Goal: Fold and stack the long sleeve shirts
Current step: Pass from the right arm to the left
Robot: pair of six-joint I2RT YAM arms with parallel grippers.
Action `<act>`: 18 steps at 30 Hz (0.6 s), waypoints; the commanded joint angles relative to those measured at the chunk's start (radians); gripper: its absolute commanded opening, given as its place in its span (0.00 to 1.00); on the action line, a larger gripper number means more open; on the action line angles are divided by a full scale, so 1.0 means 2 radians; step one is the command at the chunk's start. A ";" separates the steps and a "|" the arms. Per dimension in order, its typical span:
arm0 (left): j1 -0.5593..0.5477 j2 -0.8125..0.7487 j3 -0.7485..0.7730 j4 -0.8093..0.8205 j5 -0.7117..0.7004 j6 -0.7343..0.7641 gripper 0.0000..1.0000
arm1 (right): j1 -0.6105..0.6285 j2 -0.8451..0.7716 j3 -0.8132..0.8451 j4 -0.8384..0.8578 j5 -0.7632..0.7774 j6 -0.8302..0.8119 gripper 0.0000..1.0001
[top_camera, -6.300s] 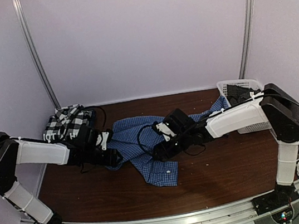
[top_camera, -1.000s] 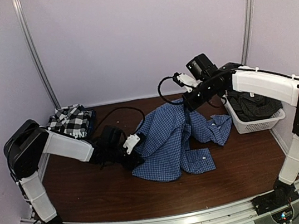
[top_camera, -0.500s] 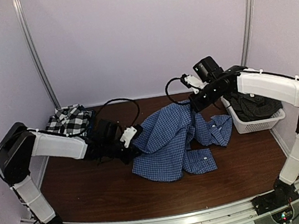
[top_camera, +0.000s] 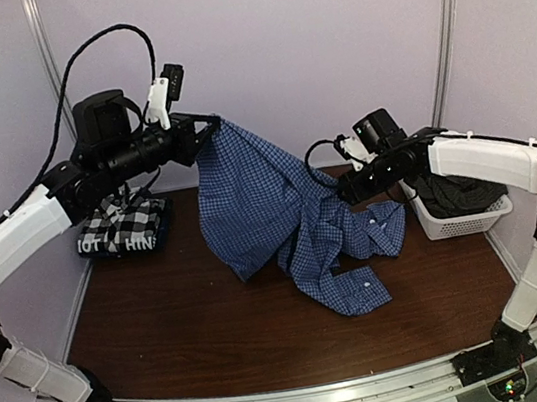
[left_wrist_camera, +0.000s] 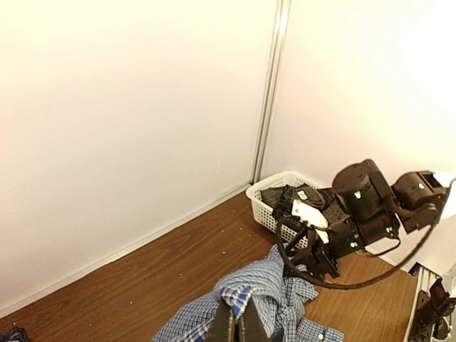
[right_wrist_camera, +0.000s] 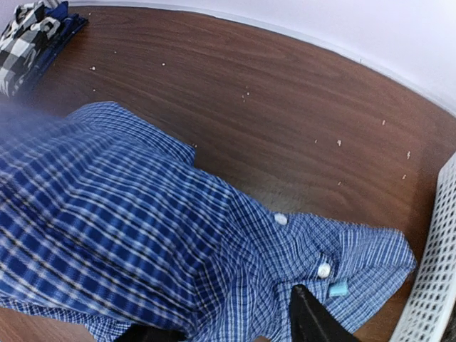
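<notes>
The blue fine-check shirt [top_camera: 247, 194] hangs from my left gripper [top_camera: 209, 127], which is raised high at the back left and shut on a bunched edge of it. The shirt's lower half still lies crumpled on the table. In the left wrist view the gripper [left_wrist_camera: 240, 322] pinches blue cloth [left_wrist_camera: 278, 285]. My right gripper [top_camera: 341, 190] hovers low by the shirt's right side, open; its fingers [right_wrist_camera: 313, 320] stand wide apart over the buttoned cloth [right_wrist_camera: 142, 228]. A folded black-and-white plaid shirt [top_camera: 125, 222] lies on a navy lettered one [top_camera: 119, 246] at the back left.
A white basket [top_camera: 454, 224] at the right edge of the table holds a dark charcoal shirt [top_camera: 454, 188]; the basket wall [right_wrist_camera: 434, 285] sits just right of my right gripper. Purple walls close in the back and sides. Bare wood [top_camera: 186, 324] spreads in front.
My left arm has swung up from the table, lifting the blue shirt high. My right gripper has risen and is less wide open than before.
</notes>
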 commanded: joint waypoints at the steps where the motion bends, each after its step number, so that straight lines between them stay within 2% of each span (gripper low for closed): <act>1: 0.003 0.036 0.052 -0.053 -0.038 -0.013 0.00 | 0.013 -0.039 -0.055 0.053 -0.014 0.015 0.63; 11: 0.011 0.097 0.122 -0.102 -0.070 -0.008 0.00 | 0.106 -0.121 -0.195 0.177 -0.022 0.065 0.88; 18: 0.038 0.082 0.092 -0.096 -0.050 -0.021 0.00 | 0.145 -0.109 -0.249 0.264 -0.028 0.085 0.86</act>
